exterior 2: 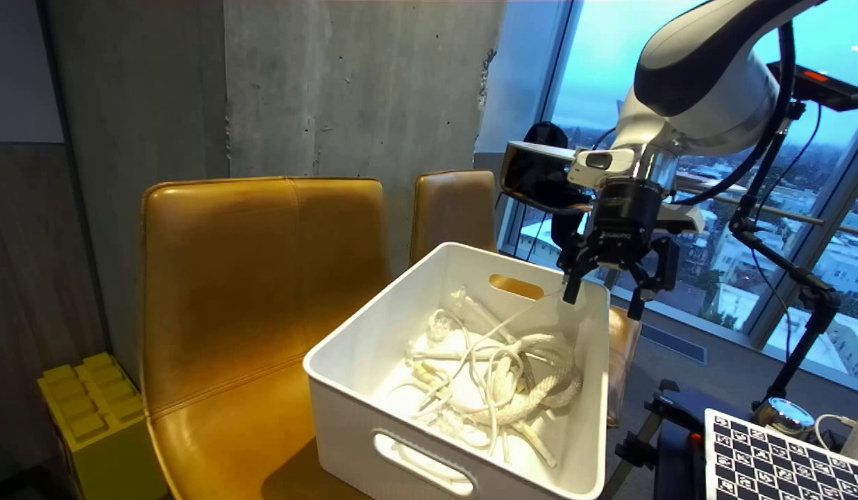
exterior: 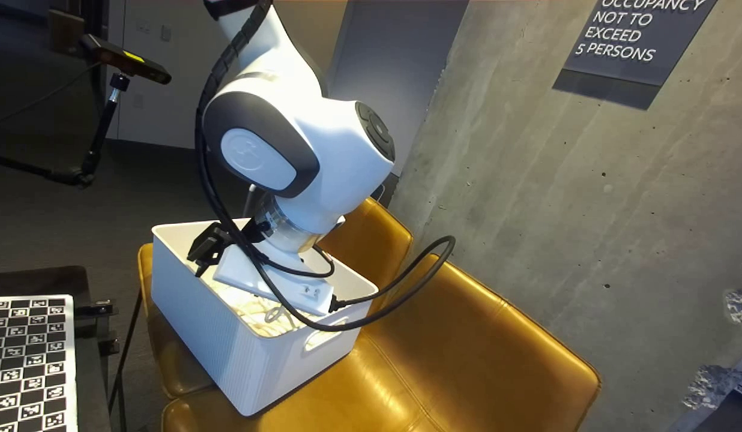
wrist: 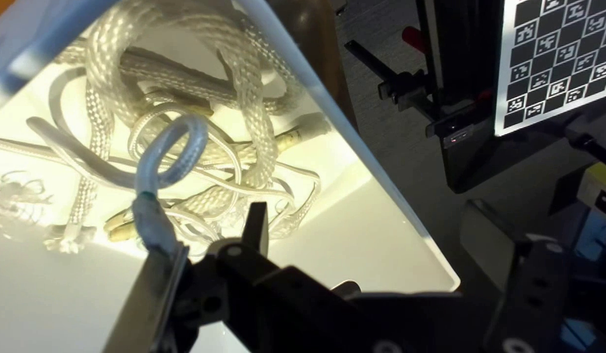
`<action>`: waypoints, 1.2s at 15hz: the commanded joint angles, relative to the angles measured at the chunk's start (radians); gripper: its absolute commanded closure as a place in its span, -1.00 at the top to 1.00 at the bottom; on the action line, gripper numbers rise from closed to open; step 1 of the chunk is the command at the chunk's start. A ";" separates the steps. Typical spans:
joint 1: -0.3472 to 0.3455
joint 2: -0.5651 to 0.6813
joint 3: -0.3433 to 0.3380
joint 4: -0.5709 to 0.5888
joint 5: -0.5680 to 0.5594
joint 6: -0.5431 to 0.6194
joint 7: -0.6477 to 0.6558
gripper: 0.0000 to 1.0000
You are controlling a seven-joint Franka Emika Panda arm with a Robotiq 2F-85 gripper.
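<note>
Cord (wrist: pixel 146 171) with a taped-looking end rises, a small loop in it, from inside the white bin (exterior 2: pixel 346 423) to one finger of the gripper (exterior 2: pixel 604 300), where that end seems to cling to or lean on the tip; the views do not settle which. The gripper is spread wide with nothing pinched between its fingers, and it hangs at the bin's far corner in an exterior view, one finger over the interior and the other out past the rim. Below lie thick braided rope (wrist: pixel 251 88) and thinner strands (wrist: pixel 23 149) in a tangle, and the bin rests on tan leather seating (exterior: pixel 347 390). The step in hand looks like handling the cord above the bin, without a firm hold. A sure grip would call for centring the cord between the fingers before closing them.
</note>
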 commanded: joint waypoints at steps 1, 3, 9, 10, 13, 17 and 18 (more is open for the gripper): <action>0.001 -0.013 0.001 -0.012 0.016 0.024 0.006 1.00; -0.004 -0.004 -0.005 -0.012 0.008 0.026 0.000 1.00; -0.027 0.008 -0.028 -0.010 -0.012 0.013 0.003 1.00; -0.031 0.006 -0.031 -0.008 -0.013 0.010 0.004 1.00; -0.040 0.005 -0.039 -0.002 -0.018 0.005 0.006 1.00; -0.050 0.006 -0.049 0.013 -0.028 -0.001 0.006 1.00; -0.051 0.007 -0.050 0.017 -0.028 -0.002 0.006 1.00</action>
